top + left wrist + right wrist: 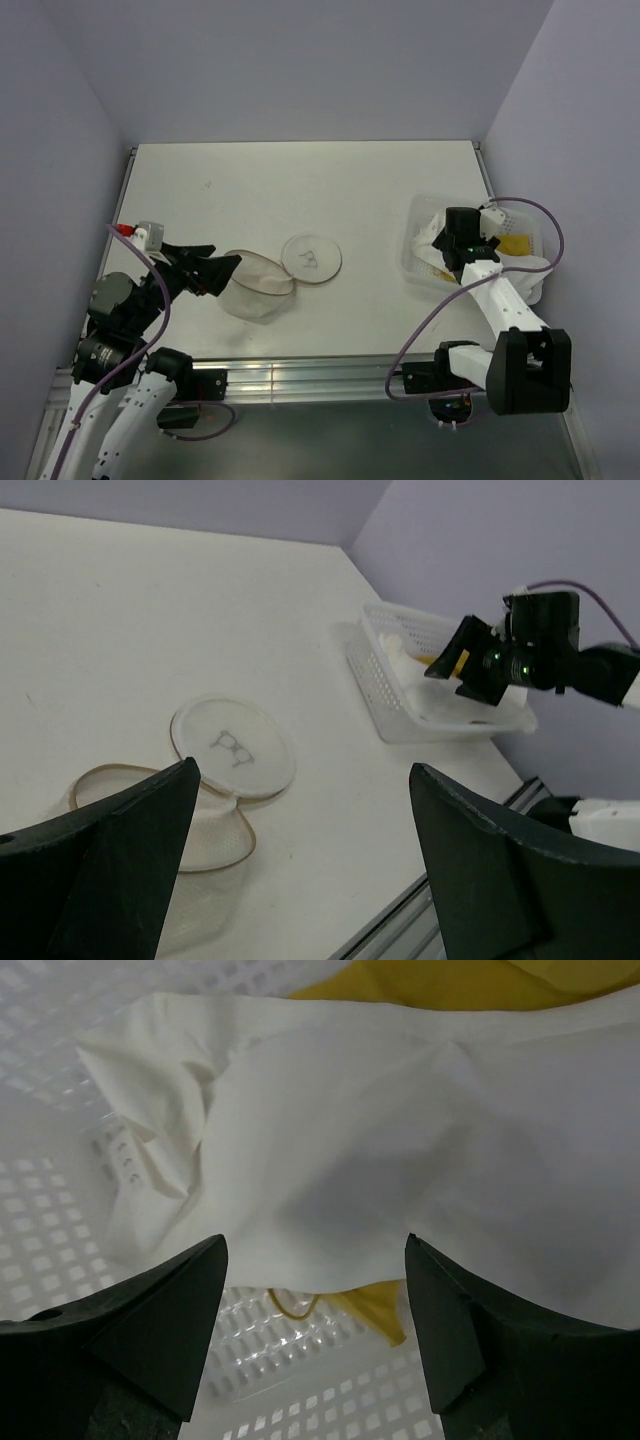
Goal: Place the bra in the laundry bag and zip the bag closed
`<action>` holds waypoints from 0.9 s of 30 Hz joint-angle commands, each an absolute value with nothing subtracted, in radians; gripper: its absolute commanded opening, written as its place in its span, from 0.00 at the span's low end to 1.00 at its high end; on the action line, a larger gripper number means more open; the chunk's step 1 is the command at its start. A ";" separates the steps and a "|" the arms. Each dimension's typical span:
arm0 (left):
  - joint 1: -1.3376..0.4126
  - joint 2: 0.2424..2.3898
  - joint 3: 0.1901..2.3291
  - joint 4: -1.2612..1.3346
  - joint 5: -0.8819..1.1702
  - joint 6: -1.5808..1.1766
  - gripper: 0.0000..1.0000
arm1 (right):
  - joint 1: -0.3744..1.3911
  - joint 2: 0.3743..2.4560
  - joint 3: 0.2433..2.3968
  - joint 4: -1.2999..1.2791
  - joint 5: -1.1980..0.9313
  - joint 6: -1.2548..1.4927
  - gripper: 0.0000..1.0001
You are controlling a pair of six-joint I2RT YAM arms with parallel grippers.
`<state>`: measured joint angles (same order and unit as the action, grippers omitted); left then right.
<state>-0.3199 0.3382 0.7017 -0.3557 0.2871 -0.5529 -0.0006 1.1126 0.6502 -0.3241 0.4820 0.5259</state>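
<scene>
The laundry bag (262, 288) is a white mesh pouch with a tan rim, lying open at the table's front left. Its round flap (311, 257) lies flat beside it. My left gripper (226, 256) stands open at the bag's left edge, holding nothing. In the left wrist view the bag (140, 815) lies under the wide-apart fingers of the left gripper (300, 780). The mustard-yellow bra (440, 980) lies in the white basket (420, 272), mostly covered by a white cloth (380, 1140). A strap and a corner of the bra (385, 1305) peek out below that cloth. My right gripper (315, 1250) hangs open just above the cloth.
The perforated white basket (385, 695) stands at the table's right edge, close to the right wall. Another white garment (525, 268) lies in its near part. The table's metal front rail (300, 375) runs below the bag. Purple walls close in the back and both sides.
</scene>
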 commanded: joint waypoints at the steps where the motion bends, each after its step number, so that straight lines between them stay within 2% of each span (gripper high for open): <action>1: -0.370 0.367 0.692 -0.370 0.312 -0.440 0.93 | -0.046 1.181 0.704 -0.311 0.465 0.523 0.79; 9: -0.495 0.362 0.692 -0.383 0.258 -0.440 0.92 | -0.086 1.388 0.822 -0.279 0.388 0.531 0.72; 12: -0.522 0.360 0.692 -0.390 0.235 -0.445 0.92 | -0.092 1.456 0.862 -0.295 0.391 0.525 0.63; 13: -0.532 0.362 0.692 -0.390 0.232 -0.445 0.91 | -0.091 1.460 0.862 -0.290 0.393 0.526 0.58; 14: -0.535 0.365 0.693 -0.390 0.227 -0.445 0.91 | -0.092 1.459 0.858 -0.284 0.399 0.526 0.47; 16: -0.545 0.370 0.692 -0.391 0.222 -0.445 0.91 | -0.092 1.442 0.848 -0.269 0.405 0.523 0.34; 19: -0.546 0.371 0.693 -0.393 0.215 -0.445 0.91 | -0.092 1.419 0.848 -0.253 0.416 0.517 0.17; 20: -0.548 0.370 0.693 -0.393 0.212 -0.445 0.91 | -0.092 1.405 0.853 -0.253 0.423 0.517 0.04; 21: -0.546 0.370 0.693 -0.394 0.212 -0.445 0.91 | -0.092 1.394 0.856 -0.253 0.425 0.515 0.00; 27: -0.545 0.367 0.689 -0.393 0.204 -0.448 0.91 | -0.091 1.140 0.792 -0.193 0.407 0.526 0.00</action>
<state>-0.5430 0.3702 0.6903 -0.4034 0.2195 -0.4641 -0.0856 1.2888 0.8074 -0.2729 0.3920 0.5228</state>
